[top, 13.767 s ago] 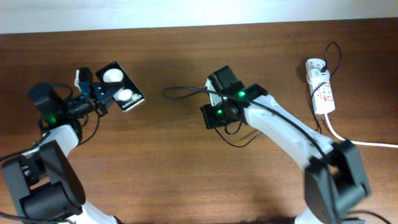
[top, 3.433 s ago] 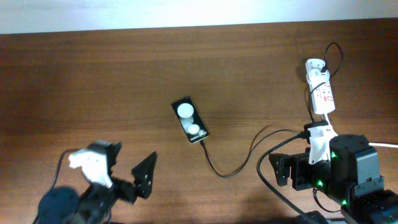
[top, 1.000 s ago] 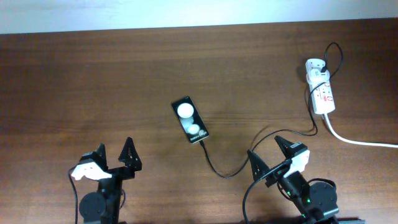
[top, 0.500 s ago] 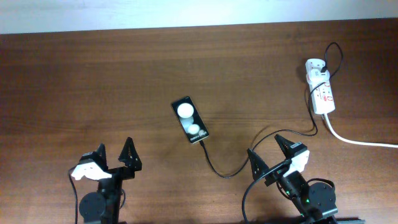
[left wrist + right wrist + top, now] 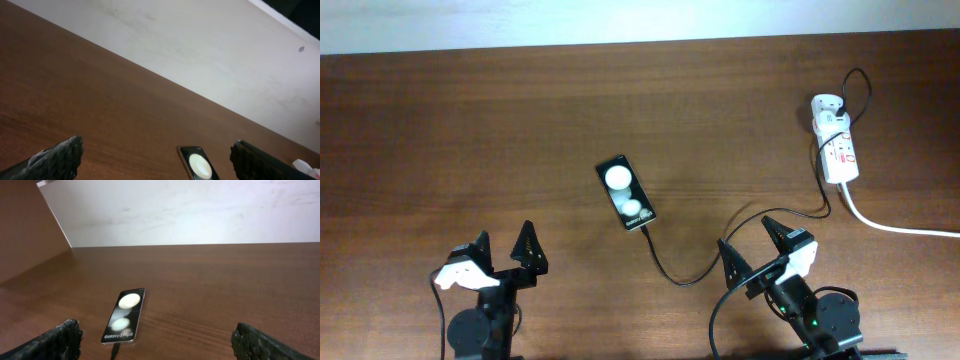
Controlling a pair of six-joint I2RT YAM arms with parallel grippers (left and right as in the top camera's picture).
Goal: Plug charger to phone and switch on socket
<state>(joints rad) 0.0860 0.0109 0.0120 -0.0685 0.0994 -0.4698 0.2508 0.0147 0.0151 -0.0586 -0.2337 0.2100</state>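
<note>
The phone [image 5: 626,192], a glossy black slab with two white round spots, lies flat in the middle of the table; it also shows as the phone [image 5: 123,316] and the phone [image 5: 198,163]. The charger cable [image 5: 692,270] has its tip at the phone's near end and curves right toward the white adapter [image 5: 828,108] on the socket strip [image 5: 839,148] at the far right. My left gripper [image 5: 503,248] stands open at the front left, holding nothing. At the front right my right gripper [image 5: 751,243] is open too, just in front of the cable's loop.
A thick white cord [image 5: 898,226] runs from the socket strip off the right edge. A pale wall [image 5: 190,210] stands behind the table's far edge.
</note>
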